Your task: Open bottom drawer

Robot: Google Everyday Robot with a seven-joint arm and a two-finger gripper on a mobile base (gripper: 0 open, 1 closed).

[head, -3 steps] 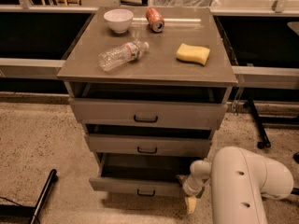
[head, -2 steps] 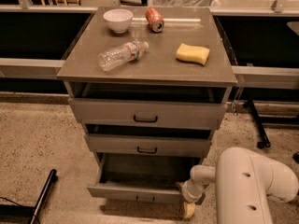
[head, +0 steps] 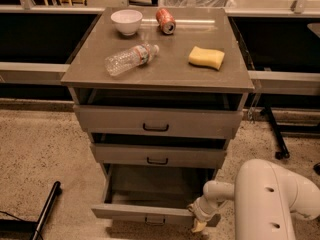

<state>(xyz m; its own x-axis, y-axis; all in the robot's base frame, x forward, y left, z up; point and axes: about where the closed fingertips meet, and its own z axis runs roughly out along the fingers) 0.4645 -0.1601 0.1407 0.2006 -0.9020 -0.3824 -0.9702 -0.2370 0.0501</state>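
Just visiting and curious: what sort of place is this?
Probably a robot test lab: grey-brown three-drawer cabinet staged with white bowl and yellow sponge; pale gripper at the open bottom drawer's front.

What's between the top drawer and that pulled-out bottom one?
The middle drawer, slightly open, as the camera view shows. The gripper is at the right end of the bottom drawer front.

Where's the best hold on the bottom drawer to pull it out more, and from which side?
Take the small dark bar handle at the middle of the front of the grey-brown bottom drawer, straight from the front: the bar lies level and the drawer slides out that way. The gripper sits at the front's right end, off centre; pulling there could skew it.
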